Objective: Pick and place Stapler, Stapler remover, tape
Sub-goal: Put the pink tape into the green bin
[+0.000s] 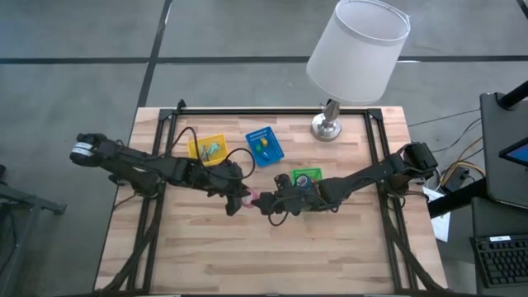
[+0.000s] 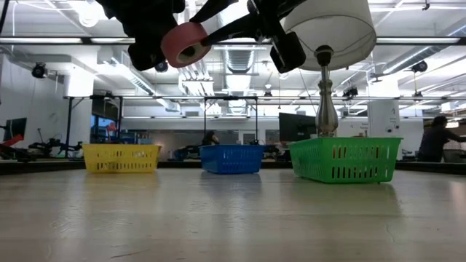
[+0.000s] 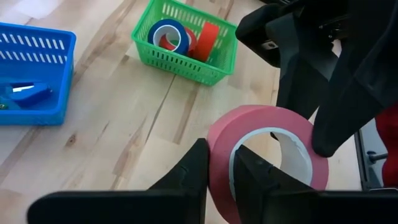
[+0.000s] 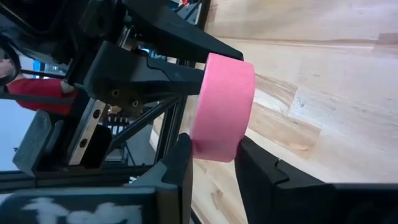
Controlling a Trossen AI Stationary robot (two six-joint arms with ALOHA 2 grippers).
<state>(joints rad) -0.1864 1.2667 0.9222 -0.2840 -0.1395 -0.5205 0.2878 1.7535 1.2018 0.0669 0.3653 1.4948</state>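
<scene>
A pink tape roll (image 1: pixel 250 198) with a pale core is held in the air over the table's middle, between both grippers; it also shows in the low view (image 2: pixel 186 44). My left gripper (image 3: pixel 221 180) comes from the table's left and is shut on the roll's wall. My right gripper (image 4: pixel 214 162) comes from the right and is shut across the roll's width. A green basket (image 3: pixel 186 62) holds a blue roll (image 3: pixel 166 34) and red rolls (image 3: pixel 208 40). A blue basket (image 3: pixel 37 56) holds a small blue and white thing (image 3: pixel 25 93). My left gripper pinches the roll's wall (image 3: pixel 219 155) with one finger inside the pale core and one outside on the pink rim. The fingers come slanting down from the table's left. The roll stands on edge, lifted clear of the table. My right gripper has the roll's two flat faces between its fingers, at the rim (image 4: pixel 214 149) on the side away from my left gripper. One finger (image 3: pixel 329 124) lies on the face that shows the core. The fingers come about level from the table's right.
Three baskets stand in a row at the far middle: yellow (image 1: pixel 206 148), blue (image 1: pixel 265 146), green (image 1: pixel 307 177) just behind my right gripper. A lamp (image 1: pixel 327 125) with a white shade stands at the far right. Bare wood lies toward the near edge.
</scene>
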